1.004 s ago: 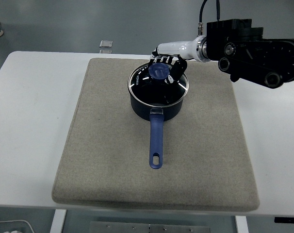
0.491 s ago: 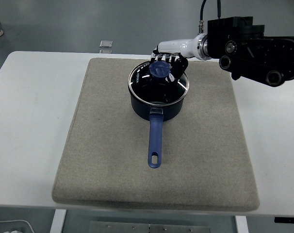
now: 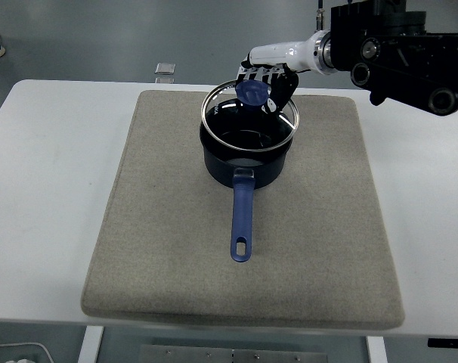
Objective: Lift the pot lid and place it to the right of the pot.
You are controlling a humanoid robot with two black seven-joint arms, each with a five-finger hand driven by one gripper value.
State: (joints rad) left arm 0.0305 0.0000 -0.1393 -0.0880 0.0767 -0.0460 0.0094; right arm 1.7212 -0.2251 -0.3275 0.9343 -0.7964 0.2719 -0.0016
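A dark blue pot with a long blue handle stands on the grey mat, handle pointing toward me. Its glass lid with a metal rim and a blue knob hangs just above the pot, roughly level. My right hand comes in from the upper right and is shut on the knob, fingers curled around it. The left arm is out of view.
The grey mat covers most of the white table. To the right of the pot is bare mat. A small clear object lies on the floor beyond the table's far edge.
My right hand has risen with the lid. The lid was resting on the pot and now hangs slightly above its rim. The pot has not moved.
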